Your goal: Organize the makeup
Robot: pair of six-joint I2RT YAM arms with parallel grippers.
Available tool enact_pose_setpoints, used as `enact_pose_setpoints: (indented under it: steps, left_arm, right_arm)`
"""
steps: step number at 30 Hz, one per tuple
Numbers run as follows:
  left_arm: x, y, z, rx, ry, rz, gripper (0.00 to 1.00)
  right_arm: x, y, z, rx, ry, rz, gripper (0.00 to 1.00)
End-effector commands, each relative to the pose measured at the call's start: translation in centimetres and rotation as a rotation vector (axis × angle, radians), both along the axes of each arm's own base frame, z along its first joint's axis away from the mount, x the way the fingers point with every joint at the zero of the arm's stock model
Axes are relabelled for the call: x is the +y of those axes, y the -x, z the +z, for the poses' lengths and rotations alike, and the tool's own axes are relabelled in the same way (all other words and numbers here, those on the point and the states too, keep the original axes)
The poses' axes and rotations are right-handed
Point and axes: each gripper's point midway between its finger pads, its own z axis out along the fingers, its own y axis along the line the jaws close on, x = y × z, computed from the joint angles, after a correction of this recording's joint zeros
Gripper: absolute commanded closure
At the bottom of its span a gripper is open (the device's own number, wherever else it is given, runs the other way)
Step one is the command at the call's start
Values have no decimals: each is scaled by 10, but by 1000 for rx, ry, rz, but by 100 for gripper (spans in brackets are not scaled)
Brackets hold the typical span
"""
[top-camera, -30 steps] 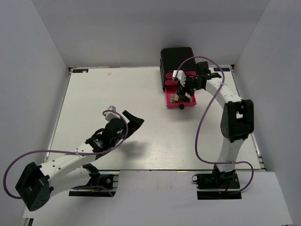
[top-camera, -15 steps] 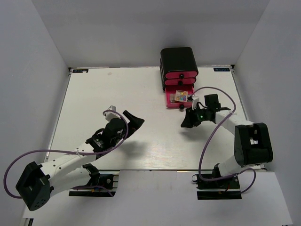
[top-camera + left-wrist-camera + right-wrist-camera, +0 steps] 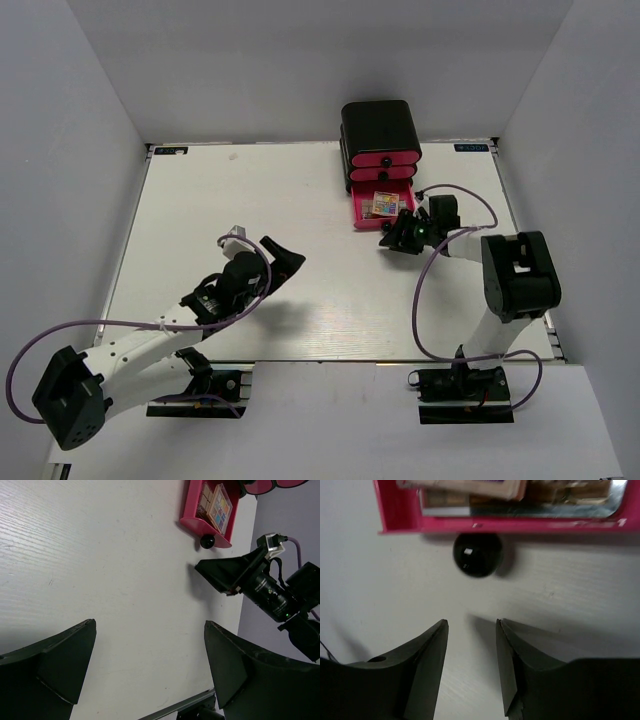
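The step in hand looks like the closing one: makeup sits in the pulled-out drawer, and the drawer itself seems to be what is left to deal with. The next move probably calls for a short, straight push toward the far edge, or a pinch on the knob, kept centred so the drawer does not skew.

Nearest, toward the near edge and left of the desk's [image 3: 250,190] middle, the left tool [image 3: 150,630] hangs released, its fingers spread wide with nothing between them. Farther off, toward the far right corner, the right tool [image 3: 471,630] lies low over the desk, fingers parted a little and gripping nothing. Just beyond its tips, not touching, is the round black knob [image 3: 477,554] on the front of the open pink plastic drawer [image 3: 495,525]. Inside lie the small square multicolour palette [image 3: 220,507] and a brownish rectangular palette [image 3: 205,497] beside it. Any other makeup pieces cannot be made out. The drawer belongs to the black box with pink drawers [image 3: 378,125] at the far edge.
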Motion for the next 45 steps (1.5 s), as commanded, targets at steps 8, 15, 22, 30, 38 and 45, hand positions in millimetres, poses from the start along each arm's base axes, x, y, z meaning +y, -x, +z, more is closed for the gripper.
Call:
enact_pose_setpoints:
  steps: [8, 15, 22, 30, 38, 45]
  left_arm:
    - [-4, -10, 18, -21, 0, 15, 2]
    - [-11, -15, 19, -16, -21, 0, 2]
    - [-14, -17, 16, -11, -27, -9, 2]
    - [-15, -18, 15, -11, -32, -9, 2]
    - [-19, -20, 15, -7, -37, -20, 2]
    - [-18, -20, 17, -16, -37, -13, 2]
  right_arm:
    - [-1, -80, 28, -93, -53, -182, 60]
    - [0, -92, 26, -112, -52, -179, 72]
    - [-2, -113, 33, -158, -39, -184, 74]
    - [-11, -140, 42, -210, -17, -209, 73]
    - [-15, -157, 51, -242, -35, -205, 70]
    - [-15, -132, 60, -206, -113, -160, 69]
